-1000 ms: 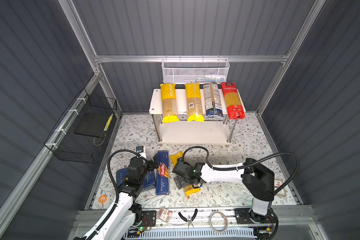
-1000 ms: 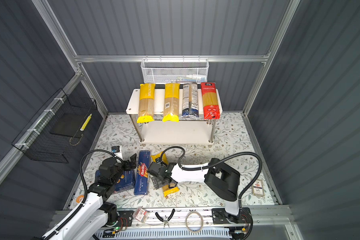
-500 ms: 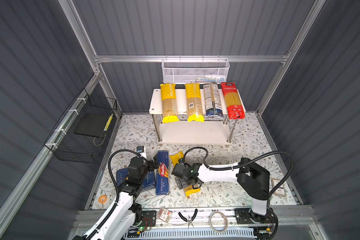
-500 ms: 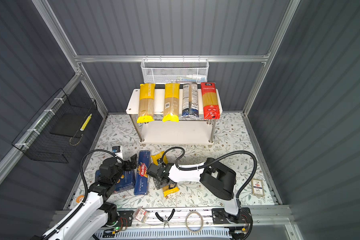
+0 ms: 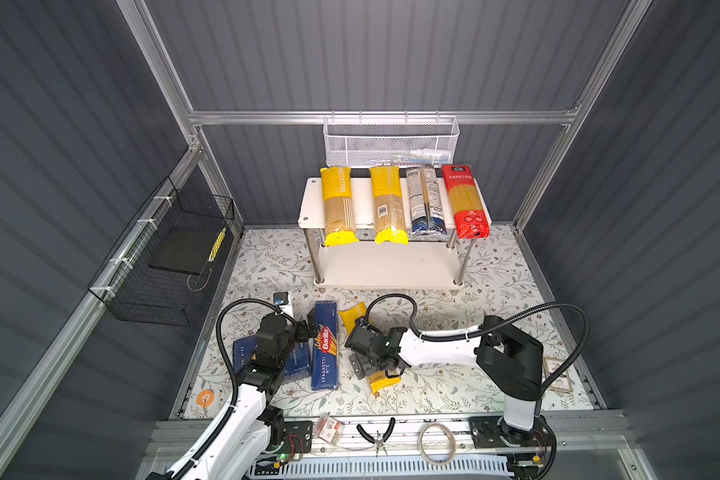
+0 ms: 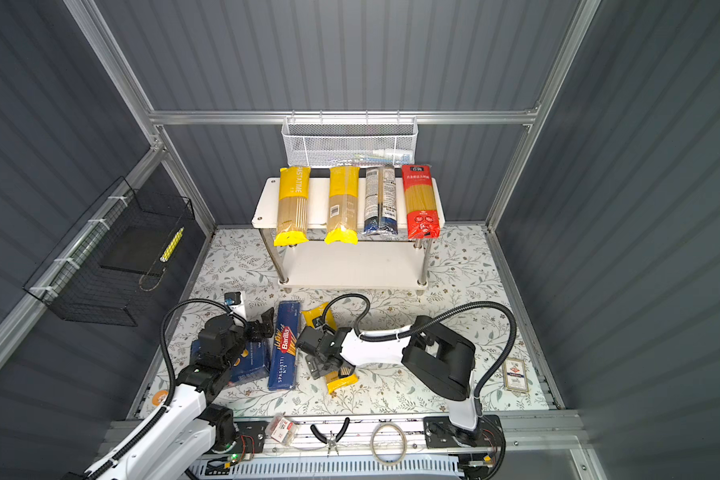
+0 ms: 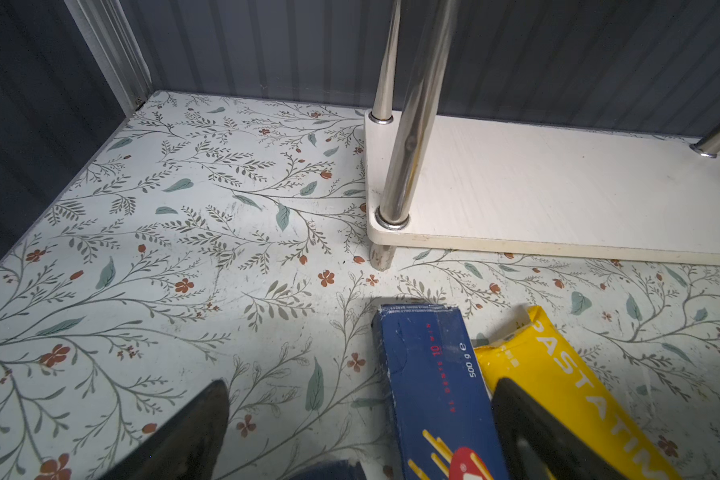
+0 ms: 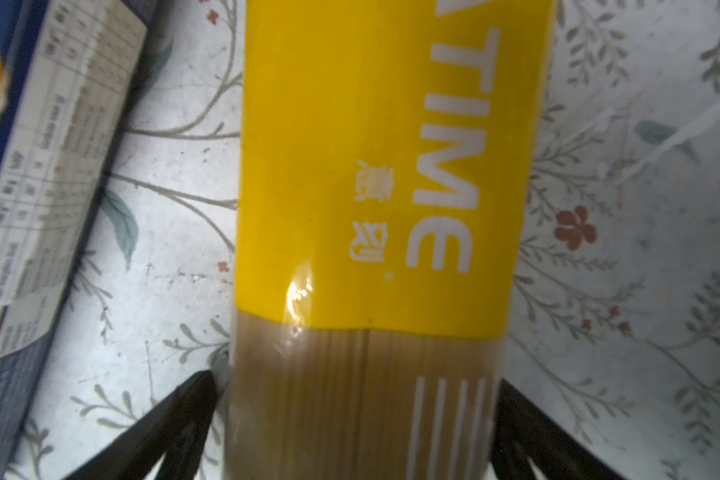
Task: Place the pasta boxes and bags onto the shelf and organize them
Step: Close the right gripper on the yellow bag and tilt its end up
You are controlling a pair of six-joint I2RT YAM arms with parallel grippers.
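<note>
Floral mat (image 5: 454, 399) covers the floor. At its back stands the 2-tier white shelf (image 5: 387, 266), top tier w/ 4 long pasta bags side by side, front ends hanging over the edge: yellow bag (image 5: 338, 203), 2nd yellow bag (image 5: 385, 203), dark blue bag (image 5: 424, 199), red bag (image 5: 464, 199). Black wire basket (image 5: 163, 257) hangs on the left wall, white mesh basket (image 5: 391, 141) on the back wall above the shelf. On the mat in front of the shelf lie 3 pkgs not yet shelved: Barilla box (image 5: 325, 345) flat, long axis toward the shelf; 2nd blue box (image 5: 300, 365) right beside it on the left, partly under the L arm (image 5: 246, 399); Pastatime bag (image 5: 383, 380) near it on the right, w/ mat showing btwn bag and box. R gripper (image 5: 366, 365) is down over that bag's middle, jaws spread wide, one finger (image 8: 175, 415) at each long edge of the clear part; bag lies flat, not clamped. L gripper (image 5: 304, 330) sits at the Barilla box's left edge, jaws apart too, gripping nothing; its wrist view shows the box end and bag end past its fingers (image 7: 196, 428).
</note>
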